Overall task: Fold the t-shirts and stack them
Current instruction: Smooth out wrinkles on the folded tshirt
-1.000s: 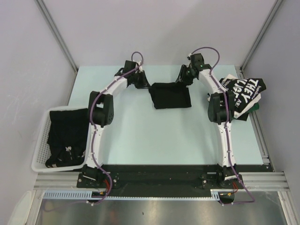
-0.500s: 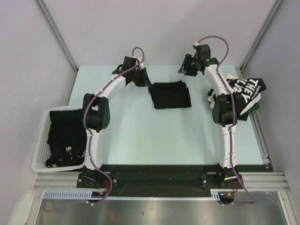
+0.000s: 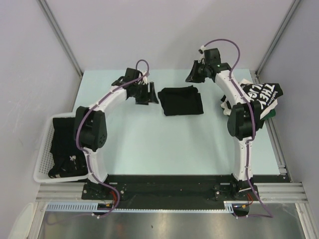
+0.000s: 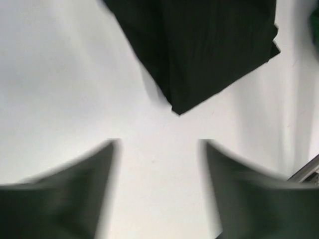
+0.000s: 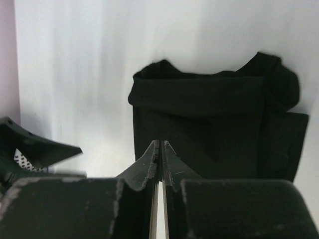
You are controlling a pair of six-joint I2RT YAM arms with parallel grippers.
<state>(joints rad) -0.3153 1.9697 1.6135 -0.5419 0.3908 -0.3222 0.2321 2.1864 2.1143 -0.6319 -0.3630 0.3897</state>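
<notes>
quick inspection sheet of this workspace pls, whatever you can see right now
surface: pale table, flat, no spill seen
job's things: folded black t-shirt at the far middle; lettered t-shirt crumpled at the right edge; black garments in the white mesh basket on the left
clutter: nothing seen
grippers: left gripper jaws apart, empty, just off the folded shirt's corner; right gripper jaws shut, empty, clear of the shirt
cables: purple cable looped along each arm, no snag seen
surroundings: grey walls on three sides
</notes>
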